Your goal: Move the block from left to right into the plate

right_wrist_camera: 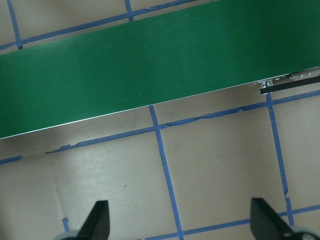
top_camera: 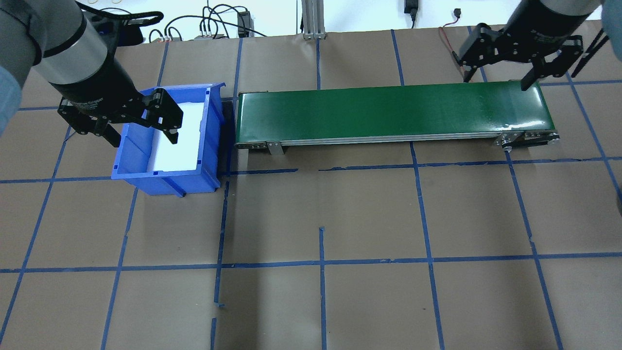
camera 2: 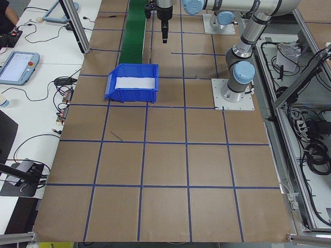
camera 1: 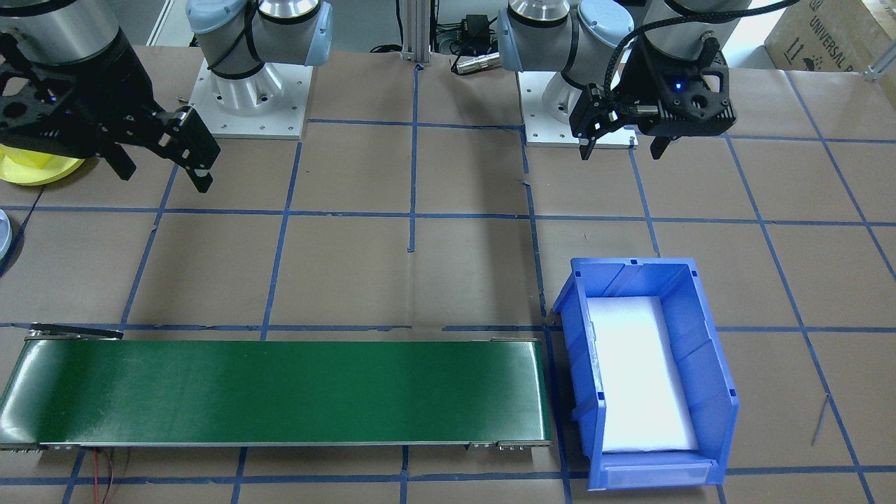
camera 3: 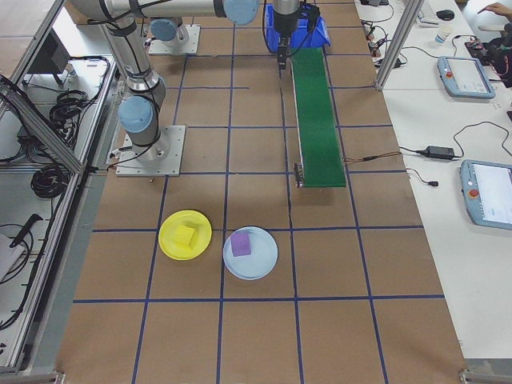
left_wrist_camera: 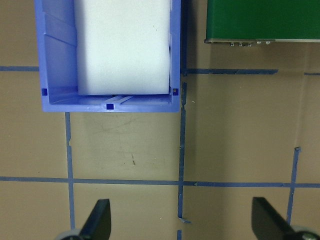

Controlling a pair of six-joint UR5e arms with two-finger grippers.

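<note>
**Block rests in yellow plate as both arms hang empty**

Block, a small yellow cube, sits inside the yellow plate at the table's far right end, well apart from the belt and from both arms. Just beside it a purple cube lies in a pale blue plate, the two plates nearly touching. Judged from where things lie, the yellow cube's move looks done; no other loose cube shows on the belt or table.

The cube looks rigid and light, with flat, square faces; a pinch across two opposite sides from above should hold it, though smooth faces could slip under a weak squeeze. The plate is shallow with a raised rim, so a cube set down flat ought to stay put.

The blue bin stands against the belt's left end and holds only a white pad; no cube can be seen in it. The green belt carries nothing.

The left gripper hovers over bare table short of the bin, jaws wide apart and holding nothing; its wrist view shows both fingertips spread above bare table paper. The right gripper hangs over bare table beside the belt, jaws likewise apart and empty.
</note>
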